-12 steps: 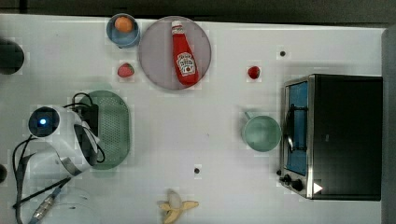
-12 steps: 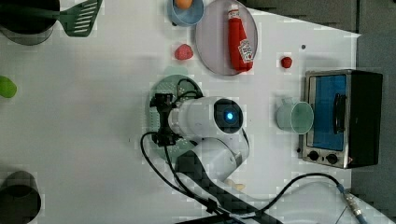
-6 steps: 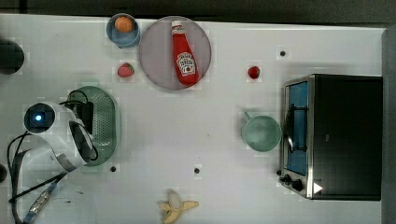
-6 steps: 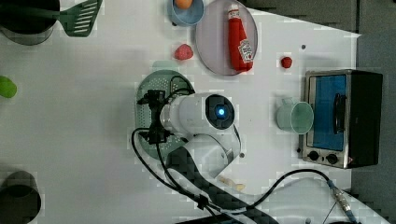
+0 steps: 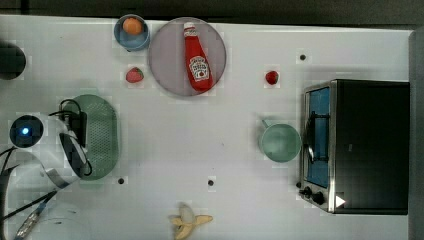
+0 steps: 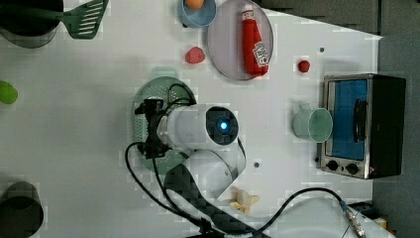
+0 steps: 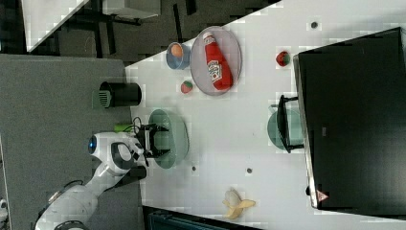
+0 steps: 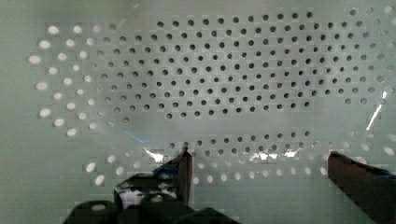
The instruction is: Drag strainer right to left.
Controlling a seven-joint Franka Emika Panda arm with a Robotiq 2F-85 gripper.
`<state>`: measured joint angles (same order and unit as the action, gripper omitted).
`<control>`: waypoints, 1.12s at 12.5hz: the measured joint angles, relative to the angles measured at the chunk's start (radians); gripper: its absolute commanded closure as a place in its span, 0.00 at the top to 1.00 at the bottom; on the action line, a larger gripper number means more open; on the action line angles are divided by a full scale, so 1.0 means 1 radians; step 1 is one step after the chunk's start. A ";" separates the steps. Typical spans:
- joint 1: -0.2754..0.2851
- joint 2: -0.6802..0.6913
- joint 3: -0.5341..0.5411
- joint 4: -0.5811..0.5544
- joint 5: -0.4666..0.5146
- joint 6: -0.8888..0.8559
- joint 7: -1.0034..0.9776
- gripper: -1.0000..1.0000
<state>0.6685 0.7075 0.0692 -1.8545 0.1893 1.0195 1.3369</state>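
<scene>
- Arm: we log it bent low over the table (image 5: pixel 200 145), tool (image 7: pixel 160 140) spread wide inside the strainer (image 5: pixel 102 135), gripping nothing.
- Surroundings: strawberry (image 5: pixel 134 75), ketchup plate (image 5: pixel 165 55), mug (image 5: pixel 280 142), banana (image 5: pixel 189 220); all apart from it.
- Strainer: near the top view's left edge, long axis top-to-bottom there.

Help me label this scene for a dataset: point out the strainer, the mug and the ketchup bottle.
strainer (image 5: pixel 104 135): top view, on its perforated floor.
mug (image 5: pixel 280 142): top view, inside its round opening.
ketchup bottle (image 5: pixel 196 62): top view, on its label, lying on the plate.
</scene>
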 measured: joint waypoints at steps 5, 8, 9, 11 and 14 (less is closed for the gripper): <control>0.053 -0.006 -0.023 0.008 -0.011 -0.013 -0.006 1.00; 0.040 -0.077 -0.041 -0.019 -0.019 -0.236 -0.074 1.00; 0.038 -0.118 -0.059 -0.022 -0.025 -0.309 -0.124 1.00; 0.069 -0.249 -0.162 -0.051 -0.019 -0.422 -0.268 1.00; 0.067 -0.480 -0.355 -0.025 -0.030 -0.564 -0.540 1.00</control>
<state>0.7354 0.2273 -0.2861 -1.8799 0.1595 0.4553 0.7969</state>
